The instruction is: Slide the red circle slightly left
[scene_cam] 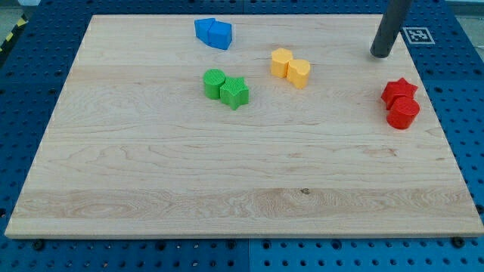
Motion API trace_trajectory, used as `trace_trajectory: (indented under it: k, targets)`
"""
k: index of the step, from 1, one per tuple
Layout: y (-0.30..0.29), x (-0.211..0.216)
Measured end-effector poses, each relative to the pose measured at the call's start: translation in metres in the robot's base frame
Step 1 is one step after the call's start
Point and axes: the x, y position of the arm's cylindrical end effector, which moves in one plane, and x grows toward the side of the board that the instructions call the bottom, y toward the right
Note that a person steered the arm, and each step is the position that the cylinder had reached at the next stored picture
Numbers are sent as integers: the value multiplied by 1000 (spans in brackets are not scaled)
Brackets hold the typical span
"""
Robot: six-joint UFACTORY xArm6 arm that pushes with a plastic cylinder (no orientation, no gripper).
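The red circle (403, 113) lies near the board's right edge, touching a red star (398, 91) just above it. My tip (382, 54) is at the view's top right, above and slightly left of the red star, apart from both red blocks.
A green circle (214, 81) touches a green star (235, 92) left of centre. Two yellow blocks (281, 62) (299, 72) sit together above centre. Two blue blocks (204, 29) (221, 35) sit together at the top. The wooden board (151, 189) rests on a blue pegboard table.
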Motion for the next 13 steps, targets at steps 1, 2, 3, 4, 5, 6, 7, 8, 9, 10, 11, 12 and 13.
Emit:
trace_trajectory:
  k: [1,2,3,4,5,6,7,8,9,10,11,12,13]
  targets:
    - [0,0]
    - [0,3]
    - [2,27]
    - [30,43]
    - [53,90]
    - [54,106]
    - [54,139]
    - [54,147]
    - [46,149]
    - [24,149]
    - [2,143]
    - [-14,117]
    - [-20,108]
